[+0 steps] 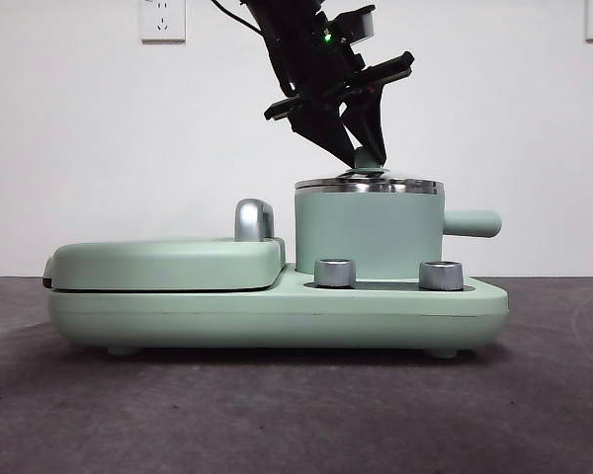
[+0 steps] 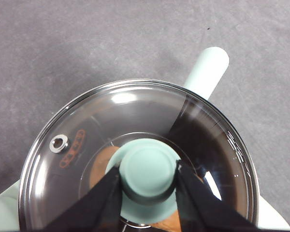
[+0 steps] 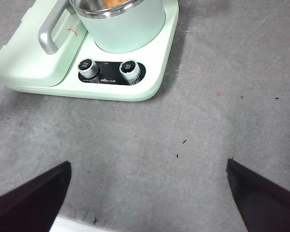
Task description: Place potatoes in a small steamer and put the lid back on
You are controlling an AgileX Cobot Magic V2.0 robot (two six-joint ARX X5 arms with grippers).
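Observation:
The small steamer [image 1: 369, 232] stands on the right side of the mint-green cooker base, its side handle [image 1: 471, 223] pointing right. The glass lid [image 1: 369, 184] sits level on its steel rim. My left gripper [image 1: 366, 148] comes down from above and is shut on the lid's green knob [image 2: 147, 171], one jaw on each side. The orange-brown potato [image 2: 102, 164] shows through the glass [image 2: 135, 111], inside the pot. My right gripper [image 3: 148, 164] is open and empty above the grey table in front of the cooker; its view shows the steamer [image 3: 125, 29].
The flat hinged griddle plate [image 1: 168, 262] with a steel handle [image 1: 254, 219] takes up the left of the cooker base [image 1: 277, 316]. Two steel dials [image 1: 335, 273] [image 1: 441, 275] stand in front of the pot. Grey table all around.

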